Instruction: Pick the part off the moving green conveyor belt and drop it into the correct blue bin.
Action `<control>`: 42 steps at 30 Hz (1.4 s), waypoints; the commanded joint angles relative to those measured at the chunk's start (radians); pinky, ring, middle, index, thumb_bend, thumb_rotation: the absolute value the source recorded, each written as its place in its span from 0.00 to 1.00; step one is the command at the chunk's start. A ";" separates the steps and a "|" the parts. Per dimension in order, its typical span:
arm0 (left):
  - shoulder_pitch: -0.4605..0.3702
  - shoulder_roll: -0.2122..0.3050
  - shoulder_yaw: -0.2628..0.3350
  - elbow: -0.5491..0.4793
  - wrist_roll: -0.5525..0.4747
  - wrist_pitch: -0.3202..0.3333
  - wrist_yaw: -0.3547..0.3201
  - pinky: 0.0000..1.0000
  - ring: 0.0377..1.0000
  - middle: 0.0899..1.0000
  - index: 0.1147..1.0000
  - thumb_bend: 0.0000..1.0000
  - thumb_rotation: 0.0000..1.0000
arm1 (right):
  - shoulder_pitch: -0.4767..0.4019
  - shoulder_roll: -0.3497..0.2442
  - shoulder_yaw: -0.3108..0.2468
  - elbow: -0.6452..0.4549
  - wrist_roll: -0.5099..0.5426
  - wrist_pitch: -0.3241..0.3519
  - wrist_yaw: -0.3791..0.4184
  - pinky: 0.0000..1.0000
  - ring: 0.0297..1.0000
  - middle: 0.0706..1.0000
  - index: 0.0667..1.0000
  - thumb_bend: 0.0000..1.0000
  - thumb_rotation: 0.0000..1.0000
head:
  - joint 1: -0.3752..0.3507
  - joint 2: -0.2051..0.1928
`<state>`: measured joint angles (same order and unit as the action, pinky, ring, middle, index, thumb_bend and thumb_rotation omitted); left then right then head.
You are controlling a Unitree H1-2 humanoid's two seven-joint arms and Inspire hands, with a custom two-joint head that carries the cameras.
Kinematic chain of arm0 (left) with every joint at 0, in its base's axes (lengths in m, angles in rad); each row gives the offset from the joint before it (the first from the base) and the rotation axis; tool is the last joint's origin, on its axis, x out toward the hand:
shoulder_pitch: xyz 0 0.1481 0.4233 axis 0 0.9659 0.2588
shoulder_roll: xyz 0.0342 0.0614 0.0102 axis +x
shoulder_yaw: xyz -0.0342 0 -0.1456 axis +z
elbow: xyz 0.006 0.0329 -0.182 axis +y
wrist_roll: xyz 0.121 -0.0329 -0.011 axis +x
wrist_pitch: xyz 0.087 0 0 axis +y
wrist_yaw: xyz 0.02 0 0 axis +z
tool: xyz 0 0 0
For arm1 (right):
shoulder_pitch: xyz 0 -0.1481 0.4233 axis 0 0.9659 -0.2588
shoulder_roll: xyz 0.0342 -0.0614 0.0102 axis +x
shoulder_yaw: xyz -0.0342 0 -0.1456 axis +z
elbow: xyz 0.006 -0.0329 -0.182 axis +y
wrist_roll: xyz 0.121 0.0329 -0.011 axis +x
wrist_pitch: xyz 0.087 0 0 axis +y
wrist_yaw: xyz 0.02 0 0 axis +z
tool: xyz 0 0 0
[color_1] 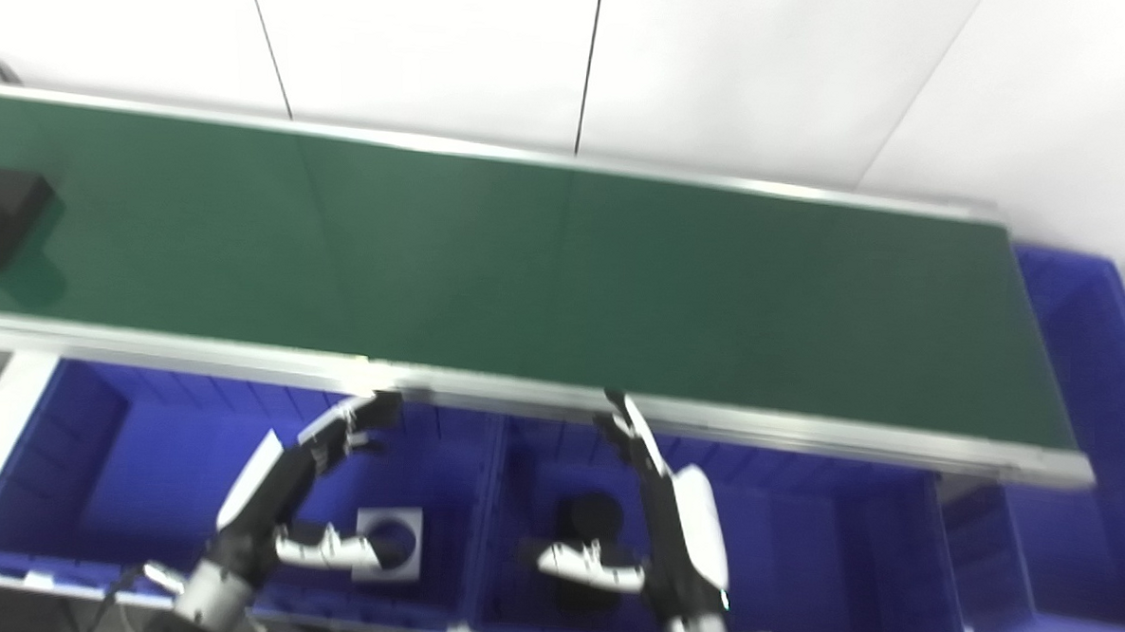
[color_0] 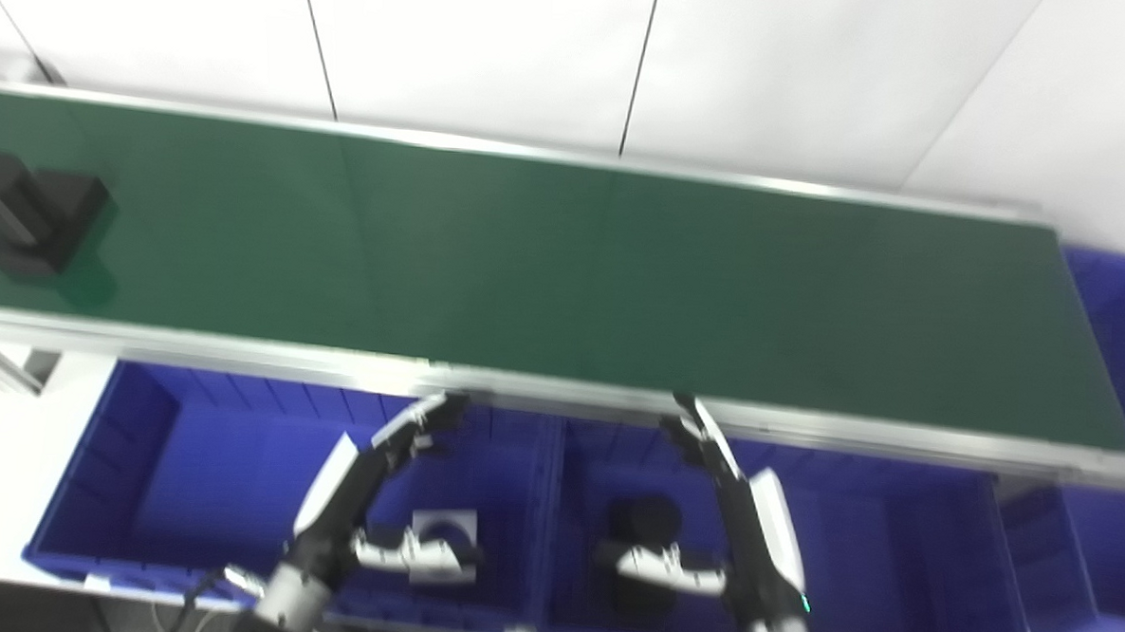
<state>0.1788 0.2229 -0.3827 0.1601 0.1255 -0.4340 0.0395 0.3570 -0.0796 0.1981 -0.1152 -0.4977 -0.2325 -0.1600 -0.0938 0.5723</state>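
belt: green conveyor belt (color_0: pixel 565 269) runs across the whole frame, silver rails on both long edges.
part: black part (color_0: pixel 31 212) sits on the belt's far left. the left eye view shows all of it; the right eye view cuts it off at the edge.
left hand: left hand (color_0: pixel 369 498) hangs over the left blue bin (color_0: pixel 137 487), fingers spread, empty.
right hand: right hand (color_0: pixel 720 513) over the middle blue bin (color_0: pixel 913 559), released too, nothing in it.
in the bins: grey square piece with a round hole (color_1: pixel 391 541) in the left one, dark blurry lump (color_0: pixel 644 524) in the middle one.
extra: third blue bin (color_1: pixel 1081 396) past the belt's right end, shown more fully in the right eye view.
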 commanded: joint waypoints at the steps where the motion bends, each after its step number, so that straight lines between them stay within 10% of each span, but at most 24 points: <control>1: -0.019 0.000 -0.015 -0.006 0.008 -0.036 0.041 0.74 0.82 0.83 0.82 0.97 0.25 | 0.003 -0.003 -0.004 -0.064 0.022 -0.059 -0.005 0.82 0.83 0.83 0.95 0.95 0.31 | 0.002 -0.002; 19: -0.061 -0.001 -0.116 0.053 0.011 -0.036 0.177 0.66 0.75 0.77 0.71 1.00 0.20 | -0.088 -0.034 -0.033 -0.305 0.039 0.040 0.121 0.71 0.82 0.84 0.95 0.97 0.27 | 0.165 -0.090; 42: -0.088 0.022 -0.212 0.065 0.038 -0.036 0.311 0.65 0.74 0.77 0.72 1.00 0.20 | -0.244 -0.020 -0.028 -0.317 0.006 0.153 0.233 0.72 0.78 0.79 0.90 0.95 0.27 | 0.207 -0.075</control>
<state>0.1113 0.2367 -0.5881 0.2366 0.1568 -0.4347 0.3347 0.1348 -0.1045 0.1710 -0.4028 -0.4966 -0.0894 0.0703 0.1119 0.4970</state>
